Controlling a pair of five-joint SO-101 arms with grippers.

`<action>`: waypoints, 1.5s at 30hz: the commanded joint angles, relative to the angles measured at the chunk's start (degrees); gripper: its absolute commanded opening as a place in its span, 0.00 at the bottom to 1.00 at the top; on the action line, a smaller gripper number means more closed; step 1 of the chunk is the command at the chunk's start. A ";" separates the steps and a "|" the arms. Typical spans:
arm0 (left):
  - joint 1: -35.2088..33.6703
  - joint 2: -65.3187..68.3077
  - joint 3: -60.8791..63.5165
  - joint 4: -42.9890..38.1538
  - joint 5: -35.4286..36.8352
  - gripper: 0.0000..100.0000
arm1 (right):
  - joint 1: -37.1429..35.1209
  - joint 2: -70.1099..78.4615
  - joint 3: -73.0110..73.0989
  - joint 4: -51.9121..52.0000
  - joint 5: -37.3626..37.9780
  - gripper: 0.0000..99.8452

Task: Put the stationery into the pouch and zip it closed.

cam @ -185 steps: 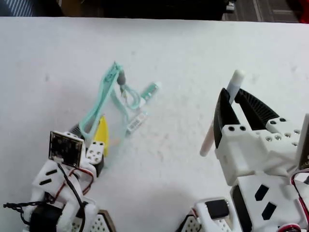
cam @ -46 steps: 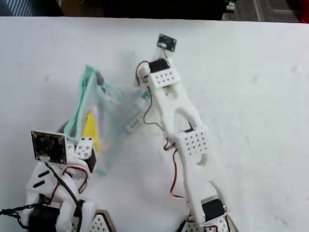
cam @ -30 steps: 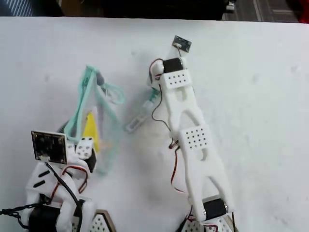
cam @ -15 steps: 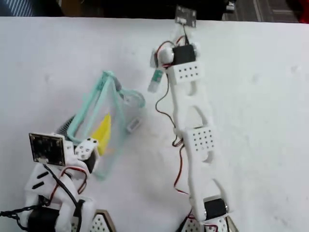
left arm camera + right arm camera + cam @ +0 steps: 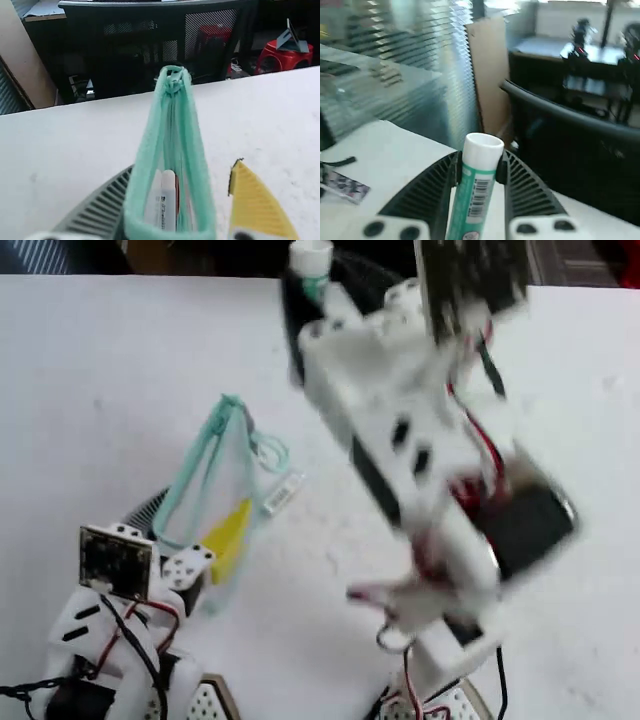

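Moved in the last half second: right arm, from lying stretched flat over the table (image 5: 120, 350) to reared up close under the high camera, blurred. It now spans the centre and right of that frame. The stick (image 5: 310, 262) has gone from upper centre to the very top edge. The pouch (image 5: 215, 475) stays about where it was.

Right hand (image 5: 479, 162): clamped on the stick, one dark ribbed finger on each side just below the cap.
- Stick: upright between the fingers, with a white cap and a teal label bearing a barcode.

Left arm: low in the lower left corner of the high view.

Left hand (image 5: 184, 170): holds the pouch.
- Grey finger (image 5: 100, 215): against the teal rim on one side.
- Yellow finger (image 5: 257, 205): just beside the rim on the other side, with a sliver of table showing at its tip. From above it is seen through the pouch's clear wall.

Pouch: left of centre in the high view, standing on edge and running from the left hand up toward mid-frame.
- Clear walls with teal edging.
- Mouth parted narrowly.
- A white pen (image 5: 162, 200) with a red mark lies inside.

Tag (image 5: 282, 496): small and printed, on the table just right of the pouch.
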 commanded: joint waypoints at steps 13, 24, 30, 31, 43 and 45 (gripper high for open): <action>8.57 -0.04 -2.64 2.02 -4.66 0.28 | -15.96 -26.59 46.86 0.04 1.14 0.02; 4.53 -0.04 -2.64 1.85 -2.99 0.28 | -16.75 -30.02 71.12 -23.87 0.97 0.02; 4.26 -0.04 -2.46 1.41 -2.99 0.28 | -16.75 -30.11 78.33 -30.02 0.97 0.02; 4.26 -0.04 -2.46 1.41 -2.73 0.28 | -16.75 -30.11 78.95 -30.99 0.97 0.02; 4.62 -0.04 -2.37 1.49 -2.81 0.28 | -16.92 -30.11 79.91 -36.26 0.88 0.02; 4.62 -0.04 -2.37 1.49 -2.81 0.28 | -16.92 -30.11 79.91 -36.18 0.88 0.02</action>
